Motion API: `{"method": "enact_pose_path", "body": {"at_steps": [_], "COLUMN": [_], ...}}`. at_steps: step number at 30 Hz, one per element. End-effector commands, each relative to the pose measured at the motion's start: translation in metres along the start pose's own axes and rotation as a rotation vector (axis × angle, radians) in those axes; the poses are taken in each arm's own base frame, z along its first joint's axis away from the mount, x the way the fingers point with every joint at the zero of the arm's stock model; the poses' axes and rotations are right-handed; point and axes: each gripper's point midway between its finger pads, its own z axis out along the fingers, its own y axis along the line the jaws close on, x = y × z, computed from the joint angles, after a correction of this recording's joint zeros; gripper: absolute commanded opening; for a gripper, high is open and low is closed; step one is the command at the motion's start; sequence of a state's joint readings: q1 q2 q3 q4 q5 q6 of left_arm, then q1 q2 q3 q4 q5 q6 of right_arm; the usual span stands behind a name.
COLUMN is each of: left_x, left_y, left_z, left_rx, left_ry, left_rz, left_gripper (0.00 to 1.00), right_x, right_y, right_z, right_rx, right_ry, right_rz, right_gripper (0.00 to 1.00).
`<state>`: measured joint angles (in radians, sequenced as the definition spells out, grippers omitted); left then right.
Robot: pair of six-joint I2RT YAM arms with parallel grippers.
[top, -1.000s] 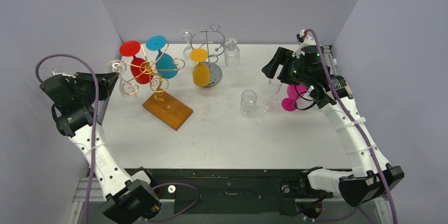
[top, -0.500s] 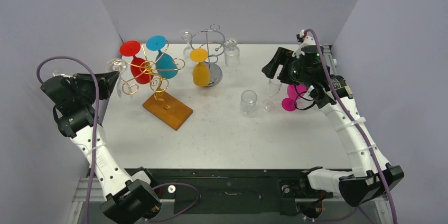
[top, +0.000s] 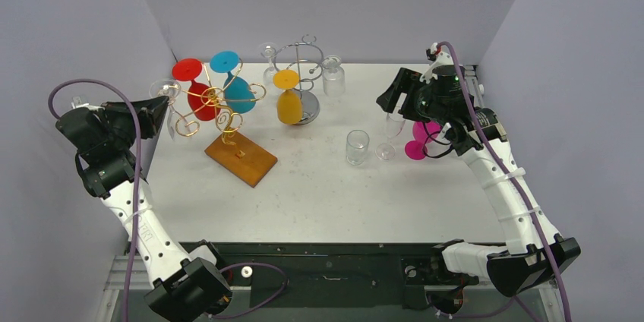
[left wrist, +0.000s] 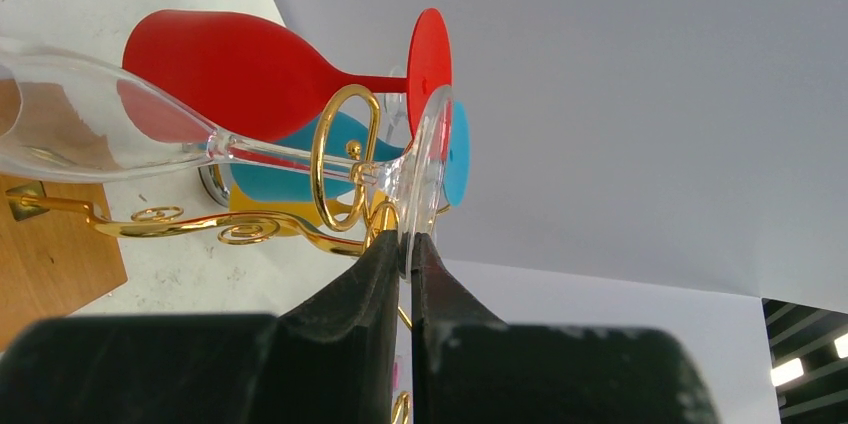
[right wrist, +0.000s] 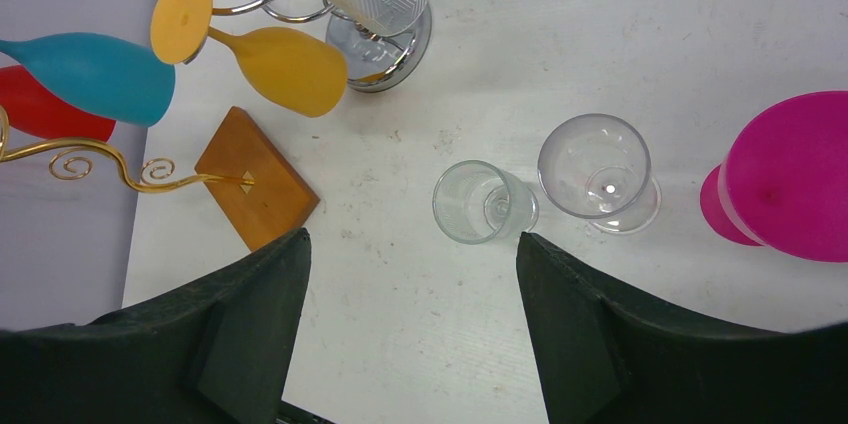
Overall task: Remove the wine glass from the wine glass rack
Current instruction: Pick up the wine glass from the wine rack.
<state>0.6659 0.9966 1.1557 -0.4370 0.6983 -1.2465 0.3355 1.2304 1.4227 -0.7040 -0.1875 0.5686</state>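
Observation:
A clear wine glass (left wrist: 92, 116) hangs upside down in a loop of the gold wire rack (left wrist: 341, 151), its stem through the loop. My left gripper (left wrist: 410, 242) is shut on the rim of the glass's round foot (left wrist: 432, 169). From above, that glass (top: 171, 124) sits at the rack's (top: 220, 105) left side, with the left gripper (top: 162, 102) right at its foot. A red glass (top: 199, 99) and a blue glass (top: 238, 91) hang on the same rack. My right gripper (right wrist: 410, 244) hovers open and empty over the table at the right.
The rack stands on a wooden block (top: 241, 157). A chrome rack (top: 305, 58) behind it carries a yellow glass (top: 289, 106) and clear ones. Two clear glasses (top: 357, 146) (top: 386, 152) and a magenta glass (top: 417, 141) stand on the table under the right arm. The left wall is close behind the left arm.
The left gripper has closed onto the clear glass's foot, and the foot has shifted slightly up and left in the top view. The right arm has not moved.

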Motion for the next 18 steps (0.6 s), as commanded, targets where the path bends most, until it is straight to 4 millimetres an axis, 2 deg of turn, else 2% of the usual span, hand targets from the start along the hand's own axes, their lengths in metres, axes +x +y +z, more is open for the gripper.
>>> {"method": "enact_pose_path", "body": {"at_steps": [1, 18], "left_x": [-0.004, -0.015], "left_y": [-0.032, -0.028], "left_z": [-0.008, -0.013], "left_rx": [0.114, 0.074], "left_ry": [-0.023, -0.086], "left_rz": [0.072, 0.068], "left_gripper": [0.00, 0.00], "right_x": [-0.007, -0.006], "right_y": [0.001, -0.001], "right_z": [0.005, 0.006], "right_rx": [0.003, 0.012], "right_ry": [-0.034, -0.030], "right_rz": [-0.007, -0.008], "right_gripper": [0.70, 0.70]}}
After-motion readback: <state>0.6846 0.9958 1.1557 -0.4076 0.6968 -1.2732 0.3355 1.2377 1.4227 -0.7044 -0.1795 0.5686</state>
